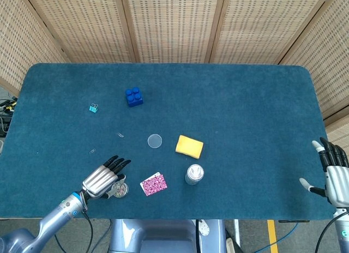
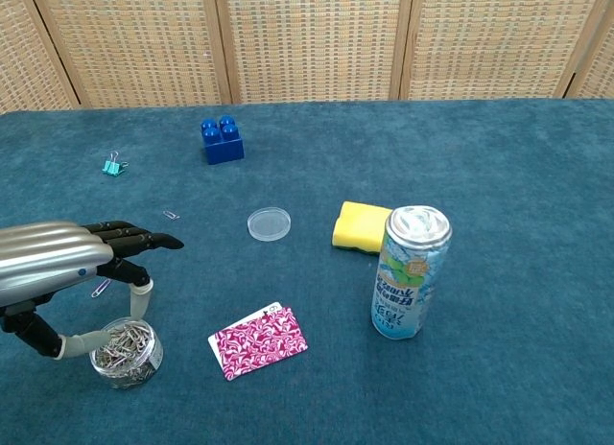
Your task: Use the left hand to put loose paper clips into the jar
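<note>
the left hand (image 2: 58, 263) is seen at the near left of the blue felt-like table cover (image 1: 245, 111), its ribbed silver back turned up and its dark fingers (image 2: 134, 239) stretched forward and slightly parted; its pale thumb reaches down to the rim of the jar (image 2: 126, 351), and whether anything is pinched there cannot be told. the jar, a small round clear pot, is found directly below the hand and is filled with a tangle of thin silver wire clips. a loose paper clip (image 2: 100, 289) is partly hidden just behind the jar, under the hand, and a second paper clip (image 2: 171, 215) lies farther back from the jar on the nap. a small teal binder clip (image 2: 113, 166) is set well behind the jar toward the far left, and a glossy blue studded brick (image 2: 222, 140) stands behind and right of the jar. a flat clear round lid (image 2: 269, 223) rests right of the jar and farther back. a pink patterned card (image 2: 258, 340) lies flat just right of the jar. a yellow soft-edged sponge block (image 2: 362, 226) and an upright metal drink can (image 2: 411, 272) are placed well right of the jar. the right hand (image 1: 337, 179) is held at the table's right edge, farthest from the jar, fingers spread and holding nothing.
</note>
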`<action>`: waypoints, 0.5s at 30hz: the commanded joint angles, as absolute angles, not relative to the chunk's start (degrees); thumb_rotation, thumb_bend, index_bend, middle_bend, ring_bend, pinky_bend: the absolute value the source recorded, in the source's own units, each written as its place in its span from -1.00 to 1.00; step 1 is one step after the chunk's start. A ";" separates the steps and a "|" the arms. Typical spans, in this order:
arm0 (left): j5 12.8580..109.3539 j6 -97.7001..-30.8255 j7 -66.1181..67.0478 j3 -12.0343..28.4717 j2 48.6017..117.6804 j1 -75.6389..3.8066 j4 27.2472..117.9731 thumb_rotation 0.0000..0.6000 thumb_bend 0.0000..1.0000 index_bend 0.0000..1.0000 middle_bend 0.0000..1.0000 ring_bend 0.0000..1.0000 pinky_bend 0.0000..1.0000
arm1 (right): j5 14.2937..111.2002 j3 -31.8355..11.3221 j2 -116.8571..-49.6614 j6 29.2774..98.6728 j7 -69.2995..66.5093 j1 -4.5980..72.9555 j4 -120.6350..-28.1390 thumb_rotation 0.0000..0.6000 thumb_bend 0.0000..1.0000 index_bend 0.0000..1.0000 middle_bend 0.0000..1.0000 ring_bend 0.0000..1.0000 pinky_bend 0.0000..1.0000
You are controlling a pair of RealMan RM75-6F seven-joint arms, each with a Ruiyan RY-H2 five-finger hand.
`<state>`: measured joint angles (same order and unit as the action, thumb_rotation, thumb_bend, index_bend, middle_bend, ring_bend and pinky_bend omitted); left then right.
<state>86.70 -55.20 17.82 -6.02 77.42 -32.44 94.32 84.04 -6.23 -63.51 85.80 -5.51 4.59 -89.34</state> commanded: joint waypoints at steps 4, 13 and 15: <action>87.87 -57.61 15.59 -5.45 76.16 -31.79 95.30 1.00 -0.25 -0.20 -1.00 -1.00 -1.00 | 84.10 -6.23 -63.48 85.88 -5.56 4.56 -89.37 1.00 -1.00 -0.87 -1.00 -1.00 -1.00; 85.07 -75.76 14.25 -0.81 69.84 -23.21 99.85 1.00 -0.99 -1.00 -1.00 -1.00 -1.00 | 84.28 -6.08 -63.54 85.71 -5.41 4.62 -89.42 1.00 -1.00 -0.87 -1.00 -1.00 -1.00; 83.50 -77.73 14.37 -0.28 68.65 -21.73 101.52 1.00 -1.00 -1.00 -1.00 -1.00 -1.00 | 84.38 -6.02 -63.54 85.65 -5.36 4.66 -89.45 1.00 -1.00 -0.87 -1.00 -1.00 -1.00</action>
